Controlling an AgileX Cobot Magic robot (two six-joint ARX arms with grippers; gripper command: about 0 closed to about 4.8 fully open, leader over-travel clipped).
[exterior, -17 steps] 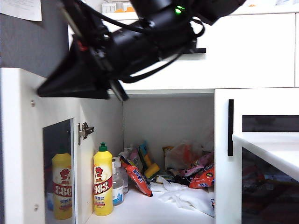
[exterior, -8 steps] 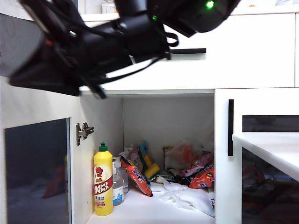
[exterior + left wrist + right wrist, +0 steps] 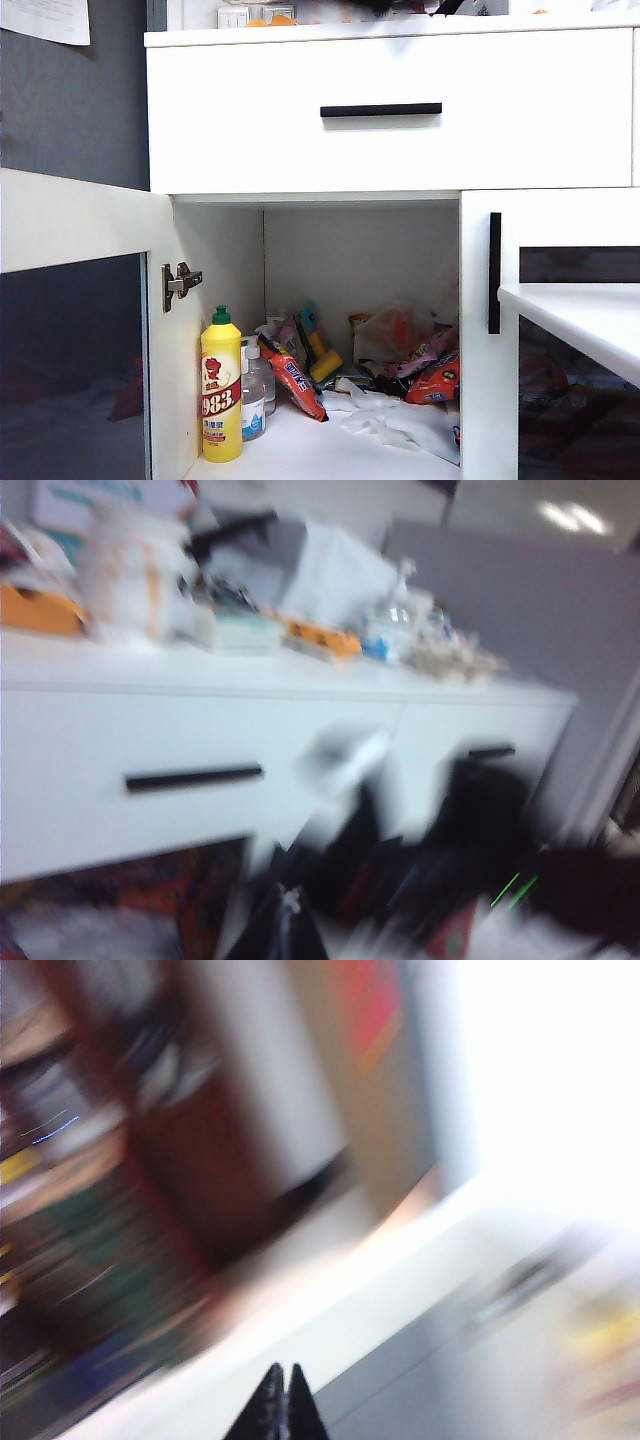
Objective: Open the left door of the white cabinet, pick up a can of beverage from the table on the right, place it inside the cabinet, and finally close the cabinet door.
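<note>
The white cabinet fills the exterior view. Its left door stands swung wide open toward the camera, dark glass pane below. The table shows only its white corner at the right. The can of beverage is out of view. Neither gripper appears in the exterior view. In the blurred left wrist view my left gripper is shut and empty, facing the cabinet's drawer front. My right gripper is shut and empty too, over a pale blurred surface.
Inside the cabinet stand a yellow bottle, a clear bottle, red snack packets and a white cloth. The right door is closed, its black handle upright. Clutter sits on the cabinet top.
The black arm that crossed the top of the exterior view has lifted out of it. The left door has swung wider open toward the camera.
</note>
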